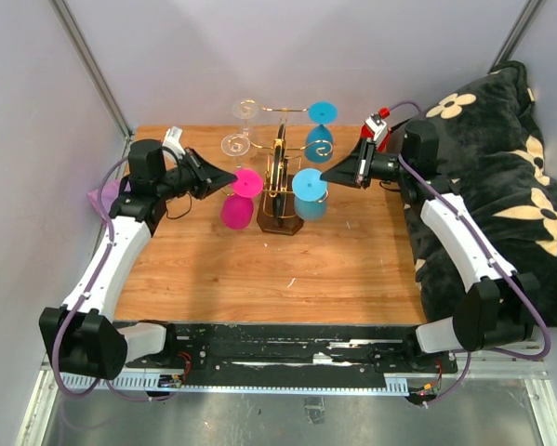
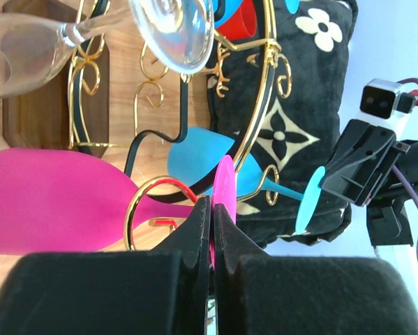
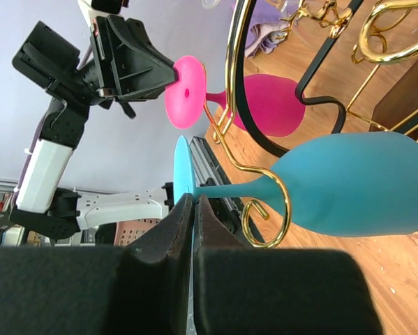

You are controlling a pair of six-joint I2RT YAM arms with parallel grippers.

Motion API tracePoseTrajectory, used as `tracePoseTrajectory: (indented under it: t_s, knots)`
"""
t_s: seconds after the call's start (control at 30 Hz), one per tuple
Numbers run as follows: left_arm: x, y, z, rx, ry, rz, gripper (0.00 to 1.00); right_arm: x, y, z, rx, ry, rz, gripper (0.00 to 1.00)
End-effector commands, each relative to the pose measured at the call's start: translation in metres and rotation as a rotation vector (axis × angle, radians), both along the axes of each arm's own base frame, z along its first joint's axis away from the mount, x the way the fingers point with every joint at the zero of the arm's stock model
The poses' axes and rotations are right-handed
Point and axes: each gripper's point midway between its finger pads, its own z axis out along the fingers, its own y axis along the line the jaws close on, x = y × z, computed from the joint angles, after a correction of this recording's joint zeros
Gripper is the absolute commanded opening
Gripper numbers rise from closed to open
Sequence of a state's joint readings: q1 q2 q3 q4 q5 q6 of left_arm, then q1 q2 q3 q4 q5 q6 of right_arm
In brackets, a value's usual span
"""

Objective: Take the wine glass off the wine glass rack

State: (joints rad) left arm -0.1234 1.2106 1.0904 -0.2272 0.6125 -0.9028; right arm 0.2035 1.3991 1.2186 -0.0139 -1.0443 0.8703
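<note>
The gold wire wine glass rack (image 1: 280, 177) stands on its dark wooden base (image 1: 284, 225) at mid-table. A pink wine glass (image 1: 237, 210) hangs upside down on its left, a blue wine glass (image 1: 310, 201) on its right. My left gripper (image 1: 230, 177) is shut on the pink glass's foot rim (image 2: 226, 187); its stem sits in a gold hook (image 2: 147, 202). My right gripper (image 1: 327, 174) is shut on the blue glass's foot rim (image 3: 183, 167); its stem (image 3: 229, 187) rests in a curled hook (image 3: 278, 202). A clear glass (image 1: 242, 125) and a second blue glass (image 1: 320, 130) hang at the back.
A black flower-patterned cushion (image 1: 492, 186) fills the right side beside the table. A purple object (image 1: 104, 197) lies at the table's left edge. Grey walls close off the back and left. In the right wrist view the left gripper (image 3: 135, 66) holds the pink foot (image 3: 184, 91).
</note>
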Motion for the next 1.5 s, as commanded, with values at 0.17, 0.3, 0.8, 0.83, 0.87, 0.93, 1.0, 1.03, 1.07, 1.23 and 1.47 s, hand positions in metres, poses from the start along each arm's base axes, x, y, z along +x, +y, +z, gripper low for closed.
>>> tracePoseTrajectory:
  t_s: [0.17,0.3,0.8,0.83,0.87,0.93,1.0,1.03,1.07,1.23,1.47]
  knots:
    - [-0.039,-0.002,0.018,0.027,-0.052,-0.069,0.01,-0.035,0.013,0.009,-0.045,-0.05,0.103,0.01]
    - [-0.054,-0.002,0.025,0.042,-0.071,-0.095,0.01,-0.061,0.016,-0.003,-0.104,-0.049,0.162,0.01]
    - [-0.094,0.044,0.011,0.45,-0.107,-0.027,0.01,-0.102,-0.074,-0.091,-0.93,-0.451,0.02,0.01]
    - [-0.091,0.052,0.007,0.484,-0.09,0.011,0.0,-0.098,-0.081,-0.098,-0.985,-0.464,0.003,0.01]
    - [-0.088,0.06,0.004,0.517,-0.076,0.05,0.01,-0.094,-0.088,-0.104,-1.041,-0.473,-0.02,0.01]
    - [-0.079,0.079,0.0,0.582,-0.041,0.148,0.0,-0.081,-0.099,-0.115,-1.156,-0.509,-0.073,0.01]
    - [-0.068,0.093,0.002,0.632,-0.024,0.232,0.01,-0.07,-0.106,-0.124,-1.278,-0.584,-0.1,0.01]
    - [-0.062,0.101,0.005,0.655,-0.018,0.274,0.01,-0.064,-0.108,-0.129,-1.336,-0.636,-0.106,0.01]
    - [-0.055,0.106,0.007,0.676,-0.013,0.303,0.0,-0.059,-0.108,-0.134,-1.399,-0.704,-0.095,0.01]
    - [-0.029,0.124,0.029,0.737,-0.003,0.419,0.0,-0.043,-0.112,-0.158,-1.612,-0.982,-0.041,0.01]
    - [-0.013,0.127,0.047,0.711,-0.041,0.476,0.01,-0.039,-0.114,-0.192,-1.756,-1.184,0.08,0.01]
